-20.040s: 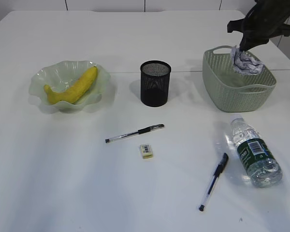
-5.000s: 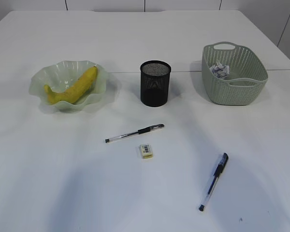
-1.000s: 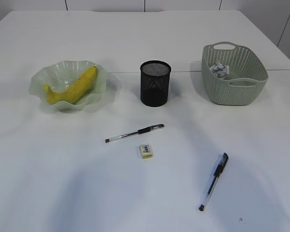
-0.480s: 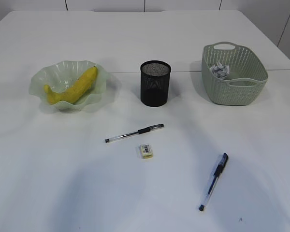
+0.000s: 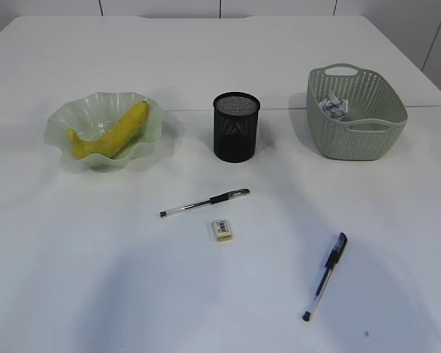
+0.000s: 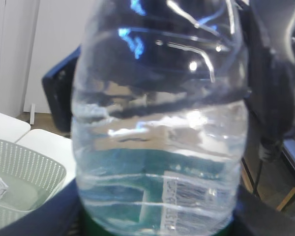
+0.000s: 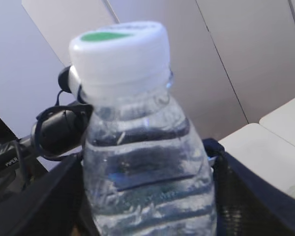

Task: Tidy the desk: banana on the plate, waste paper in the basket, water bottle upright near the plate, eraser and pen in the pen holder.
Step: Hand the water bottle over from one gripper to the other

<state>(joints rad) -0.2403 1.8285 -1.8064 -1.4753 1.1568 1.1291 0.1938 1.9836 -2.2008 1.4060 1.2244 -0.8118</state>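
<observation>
Banana [image 5: 110,133] on the far-left plate [image 5: 62,118], paper [image 5: 334,106] in the far-right basket [image 5: 367,136]. Two pens [image 5: 205,202], eraser [image 5: 222,229] remain on the desk [image 5: 73,257]. Left claw pinches the bottle [image 6: 160,132]; right claw's state unclear.

The left gripper [image 6: 157,221] has dark navy-black fingers [image 6: 34,216], smooth and matte, blurred on either side of the jaws. Beyond the jaws to the right is a dark grey rounded arm housing [image 6: 273,88] with a thin black cable [image 6: 265,147]. The right gripper [image 7: 147,216] has fingers [image 7: 44,206] of the same dark colour. Left of its jaws are a black cylindrical part [image 7: 59,132], looped cable, and small white "PIPER" lettering [image 7: 10,161].
</observation>
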